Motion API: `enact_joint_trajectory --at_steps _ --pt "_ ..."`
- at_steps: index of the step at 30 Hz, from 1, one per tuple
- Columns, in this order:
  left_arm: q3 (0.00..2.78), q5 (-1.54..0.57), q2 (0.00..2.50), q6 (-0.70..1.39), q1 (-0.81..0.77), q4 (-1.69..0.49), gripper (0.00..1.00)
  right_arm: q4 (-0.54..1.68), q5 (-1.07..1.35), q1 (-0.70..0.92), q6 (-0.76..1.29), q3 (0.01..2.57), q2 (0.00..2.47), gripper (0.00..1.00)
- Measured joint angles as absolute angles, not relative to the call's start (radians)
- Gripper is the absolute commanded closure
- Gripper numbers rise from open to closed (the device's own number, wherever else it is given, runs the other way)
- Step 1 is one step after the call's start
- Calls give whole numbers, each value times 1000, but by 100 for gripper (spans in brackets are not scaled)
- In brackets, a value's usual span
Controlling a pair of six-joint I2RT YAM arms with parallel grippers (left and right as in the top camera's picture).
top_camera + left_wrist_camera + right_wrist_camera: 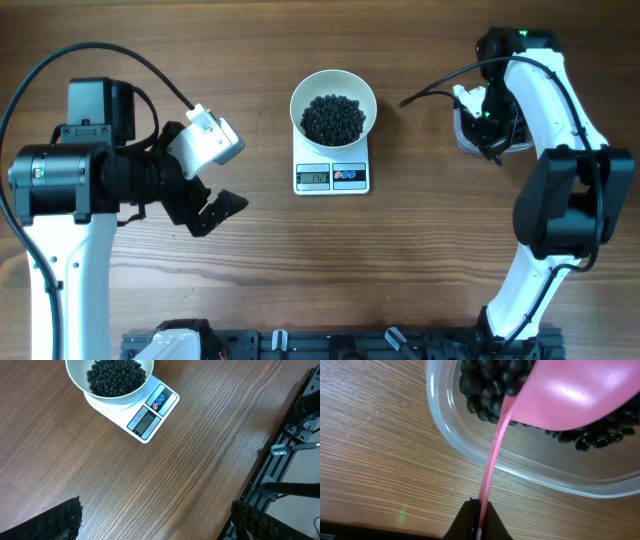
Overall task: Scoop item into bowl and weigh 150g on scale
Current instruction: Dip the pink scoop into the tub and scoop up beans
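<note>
Lab test bench: wooden table (pixel 420 260), robot-mount rail (pixel 330 345).

beans (pixel 333 118) in bowl (pixel 302 100), bowl on scale (pixel 332 178)

Left arm folded at left side, left gripper (pixel 212 207) spread wide, empty. Right arm stretched forward, wrist angled down, right gripper (pixel 479 512) pinched tight on scoop (pixel 570 395) handle.

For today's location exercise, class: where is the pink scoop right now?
In the right wrist view, the pink scoop is pinched in the right fingers, its cup over the beans in the clear tub.
</note>
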State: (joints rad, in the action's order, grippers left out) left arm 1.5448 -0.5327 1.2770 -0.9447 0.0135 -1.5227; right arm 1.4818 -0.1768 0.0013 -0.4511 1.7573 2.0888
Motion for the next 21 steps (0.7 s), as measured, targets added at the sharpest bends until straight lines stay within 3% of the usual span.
enact_joint_trajectory --at_steps 8,21 --pt "1545 -532 1277 -945 14 -1523 0 1517 -59 -63 -451 1784 2089 96" --pt "1545 -532 1277 -945 14 -1523 0 1544 337 -344 -545 1785 2089 96"
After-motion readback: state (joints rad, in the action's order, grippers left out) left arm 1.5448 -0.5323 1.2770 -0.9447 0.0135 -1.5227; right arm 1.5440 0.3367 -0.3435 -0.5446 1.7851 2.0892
